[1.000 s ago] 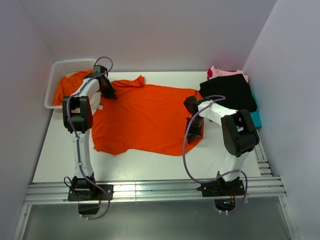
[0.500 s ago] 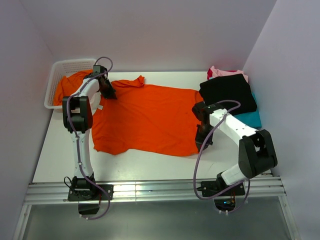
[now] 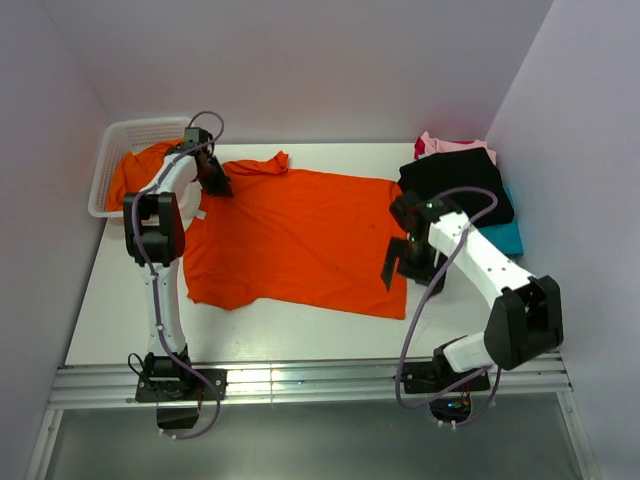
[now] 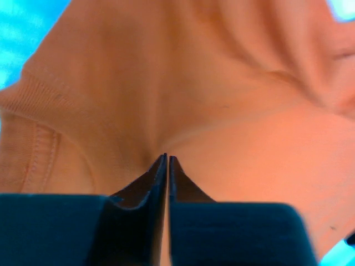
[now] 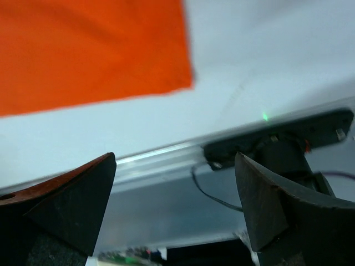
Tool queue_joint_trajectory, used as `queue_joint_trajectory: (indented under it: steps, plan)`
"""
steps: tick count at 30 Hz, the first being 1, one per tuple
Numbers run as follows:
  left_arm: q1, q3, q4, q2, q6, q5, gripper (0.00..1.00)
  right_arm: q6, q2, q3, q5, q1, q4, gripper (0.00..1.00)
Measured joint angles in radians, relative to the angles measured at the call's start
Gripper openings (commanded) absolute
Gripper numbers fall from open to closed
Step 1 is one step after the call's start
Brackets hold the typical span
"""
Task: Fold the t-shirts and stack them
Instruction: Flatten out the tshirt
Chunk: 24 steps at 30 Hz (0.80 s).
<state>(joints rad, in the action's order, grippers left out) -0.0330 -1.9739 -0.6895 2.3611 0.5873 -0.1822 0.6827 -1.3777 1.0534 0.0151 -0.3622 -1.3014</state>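
The right tool (image 3: 405, 262) is open, clear of the orange shirt (image 3: 295, 235); the left tool (image 3: 215, 180) is just above its shoulder. Spreading looks done.

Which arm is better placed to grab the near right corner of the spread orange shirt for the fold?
Right. The right gripper hangs open beside that hem corner, while the left gripper is just above the orange shirt at its far left edge.
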Motion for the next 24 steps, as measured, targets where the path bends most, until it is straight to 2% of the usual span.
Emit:
queue_joint_trajectory:
  steps: [1, 3, 4, 9, 13, 18, 21, 24]
  plan:
    - [0.000, -0.018, -0.010, 0.000, 0.000, -0.009, 0.24, 0.000, -0.019, 0.056, 0.004, 0.000, 0.000, 0.93]
    - [-0.001, -0.079, -0.019, 0.002, 0.000, -0.036, 0.38, 0.000, -0.074, 0.165, 0.011, 0.000, 0.018, 0.92]
    - [-0.001, -0.113, 0.000, 0.002, 0.003, -0.056, 0.49, -0.002, -0.114, 0.226, 0.013, 0.000, 0.026, 0.92]
    - [-0.006, -0.180, 0.121, -0.014, 0.032, -0.150, 0.71, -0.021, -0.307, 0.421, 0.023, 0.000, 0.074, 0.92]
    - [-0.019, -0.184, 0.170, -0.005, 0.053, -0.192, 0.73, -0.048, -0.446, 0.505, 0.018, 0.000, 0.131, 0.92]
    - [-0.053, -0.069, 0.327, -0.017, 0.169, -0.213, 0.72, -0.082, -0.566, 0.548, -0.051, 0.000, 0.190, 0.92]
    - [-0.074, -0.056, 0.328, -0.016, 0.224, -0.178, 0.67, -0.094, -0.587, 0.558, -0.081, 0.000, 0.214, 0.92]
    - [-0.087, -0.056, 0.341, -0.017, 0.277, -0.142, 0.69, -0.105, -0.583, 0.558, -0.102, 0.000, 0.232, 0.92]
